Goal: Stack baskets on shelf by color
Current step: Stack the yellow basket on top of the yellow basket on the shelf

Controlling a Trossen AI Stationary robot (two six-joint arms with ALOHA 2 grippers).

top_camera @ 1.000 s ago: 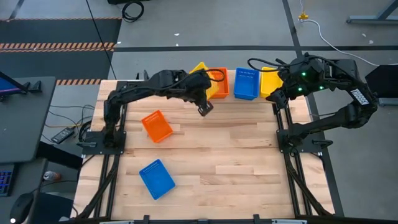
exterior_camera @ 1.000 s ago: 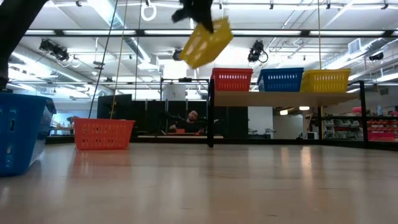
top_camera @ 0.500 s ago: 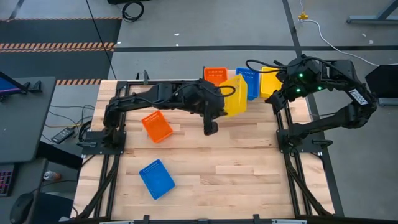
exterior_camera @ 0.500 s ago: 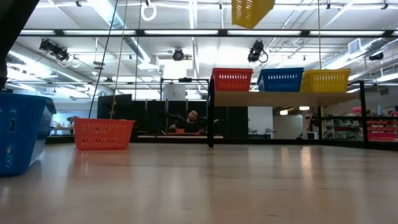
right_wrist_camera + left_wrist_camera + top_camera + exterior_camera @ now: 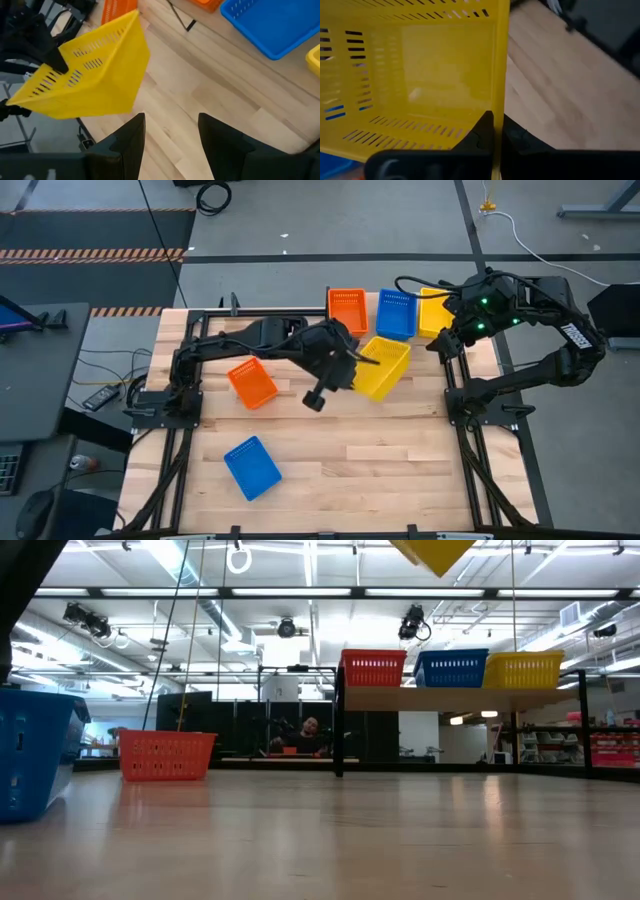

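Note:
My left gripper (image 5: 356, 360) is shut on a yellow basket (image 5: 384, 368), held high over the table's middle, in front of the shelf (image 5: 450, 696). In the low view only the basket's underside (image 5: 432, 550) shows at the top. The shelf carries an orange basket (image 5: 347, 310), a blue basket (image 5: 397, 314) and a yellow basket (image 5: 434, 310) side by side on their bases. My right gripper (image 5: 172, 135) hovers open near the shelf's right end, touching nothing. My left gripper pinches one side wall of the yellow basket at its rim (image 5: 498, 107), one finger (image 5: 482, 131) inside the basket and the other (image 5: 520, 137) outside. It comes from the table's left, slanting down. The basket is lifted clear of table and shelf, tilted, its opening turned toward the gripper.
An orange basket (image 5: 252, 382) stands on the table at the left and a blue basket (image 5: 252, 467) near the front left. Bare wood lies across the table's middle and right. A person (image 5: 312, 730) sits far behind the table.
My left gripper has carried the yellow basket from the shelf's left end toward the table's right and near edges, rolling its wrist. The basket has turned about and tipped, and has climbed mostly out of the low view's top. My right gripper stays open and in place.

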